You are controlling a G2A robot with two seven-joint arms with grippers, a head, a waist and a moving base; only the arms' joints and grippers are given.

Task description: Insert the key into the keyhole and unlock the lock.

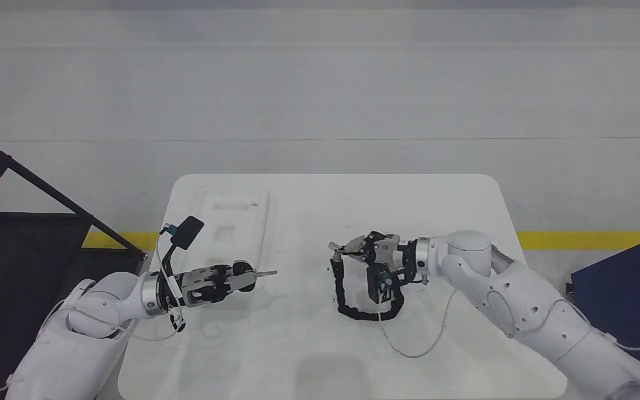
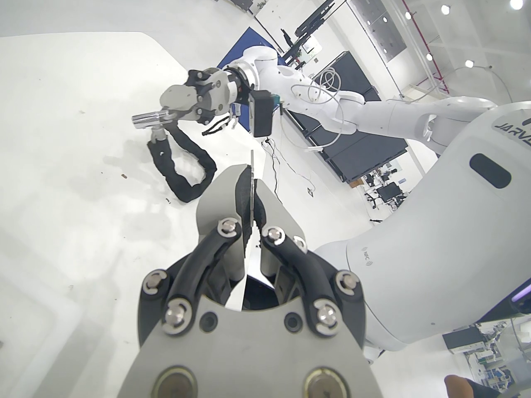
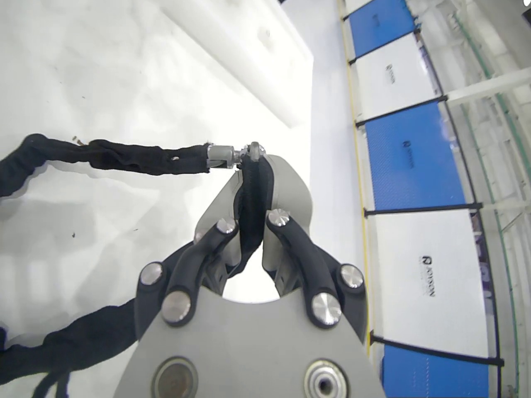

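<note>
My left gripper (image 2: 251, 180) is shut on a thin metal key (image 2: 251, 165), whose blade sticks out past the fingertips and points at the lock (image 2: 150, 118). In the top view the key (image 1: 264, 272) is at the table's left middle, a gap away from the lock (image 1: 343, 248). My right gripper (image 3: 253, 159) is shut on the chain beside the lock's silver cylinder (image 3: 254, 150), holding it above the table. Its black fabric-covered chain (image 3: 124, 155) hangs from the cylinder and loops down onto the table (image 1: 370, 312).
A white tray (image 1: 232, 222) lies at the back left of the white table (image 1: 450, 210). A thin white cable (image 1: 420, 345) trails near the right arm. The right arm's black camera box (image 2: 261, 113) hangs beside the lock.
</note>
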